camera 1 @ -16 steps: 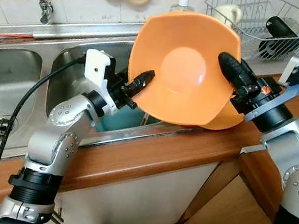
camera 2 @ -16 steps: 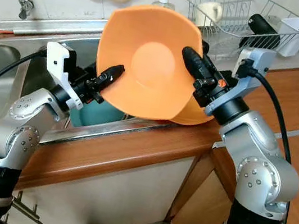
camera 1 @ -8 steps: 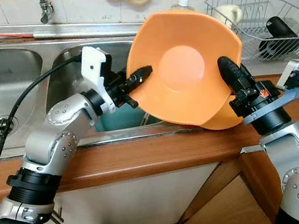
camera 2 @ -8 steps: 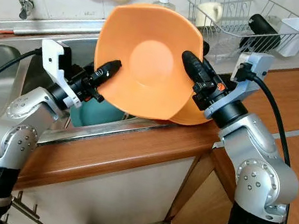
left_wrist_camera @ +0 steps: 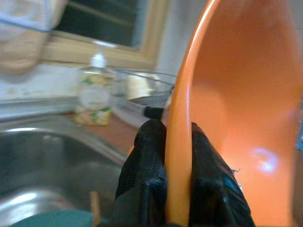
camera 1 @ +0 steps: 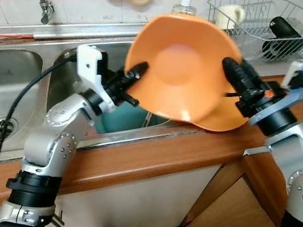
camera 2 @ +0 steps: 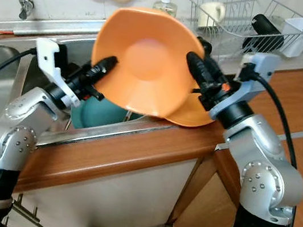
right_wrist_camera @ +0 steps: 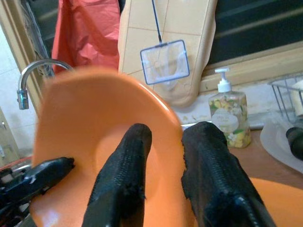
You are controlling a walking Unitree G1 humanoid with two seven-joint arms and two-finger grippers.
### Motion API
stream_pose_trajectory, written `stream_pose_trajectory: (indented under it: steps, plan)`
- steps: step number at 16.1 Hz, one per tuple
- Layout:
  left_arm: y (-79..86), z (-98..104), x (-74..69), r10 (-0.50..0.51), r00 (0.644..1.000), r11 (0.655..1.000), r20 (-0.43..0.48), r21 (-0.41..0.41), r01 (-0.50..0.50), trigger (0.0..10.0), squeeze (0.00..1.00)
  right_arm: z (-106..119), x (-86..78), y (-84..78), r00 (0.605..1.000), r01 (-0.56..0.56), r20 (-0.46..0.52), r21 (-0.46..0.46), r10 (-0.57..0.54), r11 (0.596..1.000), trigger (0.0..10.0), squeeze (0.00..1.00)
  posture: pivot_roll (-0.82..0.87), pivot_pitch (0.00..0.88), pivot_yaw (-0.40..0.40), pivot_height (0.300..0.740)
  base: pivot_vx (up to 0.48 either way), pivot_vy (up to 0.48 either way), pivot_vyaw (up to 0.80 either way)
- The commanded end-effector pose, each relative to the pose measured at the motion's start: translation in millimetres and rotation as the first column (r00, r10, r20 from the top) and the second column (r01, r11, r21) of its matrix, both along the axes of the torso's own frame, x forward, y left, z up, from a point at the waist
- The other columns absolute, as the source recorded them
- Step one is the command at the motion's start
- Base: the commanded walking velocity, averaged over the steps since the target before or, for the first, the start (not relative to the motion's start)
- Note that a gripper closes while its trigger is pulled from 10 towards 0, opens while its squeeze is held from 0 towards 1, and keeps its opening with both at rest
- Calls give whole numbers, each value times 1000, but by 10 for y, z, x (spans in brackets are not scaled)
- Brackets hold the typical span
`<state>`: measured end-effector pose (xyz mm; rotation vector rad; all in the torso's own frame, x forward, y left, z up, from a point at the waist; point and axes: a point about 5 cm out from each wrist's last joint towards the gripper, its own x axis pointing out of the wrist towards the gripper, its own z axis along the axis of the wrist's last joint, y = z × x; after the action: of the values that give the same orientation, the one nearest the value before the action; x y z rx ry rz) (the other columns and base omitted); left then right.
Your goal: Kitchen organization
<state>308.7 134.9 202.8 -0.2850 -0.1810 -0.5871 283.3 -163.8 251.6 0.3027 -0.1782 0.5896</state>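
Note:
A large orange bowl [camera 1: 175,71] hangs tilted over the right sink basin, its hollow facing me, blurred. My left gripper [camera 1: 137,74] is shut on its left rim; in the left wrist view the fingers [left_wrist_camera: 147,156] pinch the rim edge-on. My right gripper [camera 1: 233,69] is open around the right rim, one finger [right_wrist_camera: 125,161] inside the bowl and the other outside. A second orange bowl [camera 1: 225,122] sits behind and below the first, by the right gripper; I cannot tell whether it is held too.
A teal vessel [camera 1: 118,122] lies in the right sink basin [camera 1: 65,74] under the bowl. Faucet [camera 1: 44,10] at back left, soap bottle [camera 1: 186,1] behind. Wire dish rack [camera 1: 269,23] with a mug and black item at back right. Wooden counter edge [camera 1: 150,159] in front.
The orange bowl has tipped forward a little, its top rim swinging toward me. My left gripper moved up and left with the rim; the right gripper stayed about where it was.

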Motion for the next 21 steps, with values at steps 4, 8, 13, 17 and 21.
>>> stream_pose_trajectory:
  steps: [4,8,13,17,21]
  plan:
    - [155,124,61,95,995,993,26,-75,-93,0,0,104,-31,51,998,-24,53,-21,25,999,10000,1000,-55,0,92,740,0,0,0]
    - [213,149,83,146,989,985,28,-98,-143,0,0,96,-38,63,998,-29,53,-40,31,999,10000,902,-54,0,92,740,0,0,0]
    - [559,157,237,430,902,903,34,-9,-430,0,0,-34,-130,228,993,-106,18,-288,116,952,10000,0,-57,0,93,740,0,0,0]
    - [636,3,302,510,860,848,16,162,-505,0,0,-148,-210,349,979,-197,-41,-407,198,892,10000,0,-53,0,92,740,0,0,0]
    - [626,-243,401,524,849,817,-68,323,-478,0,0,-208,-227,391,973,-226,-63,-444,221,867,10000,0,-48,0,92,740,0,0,0]
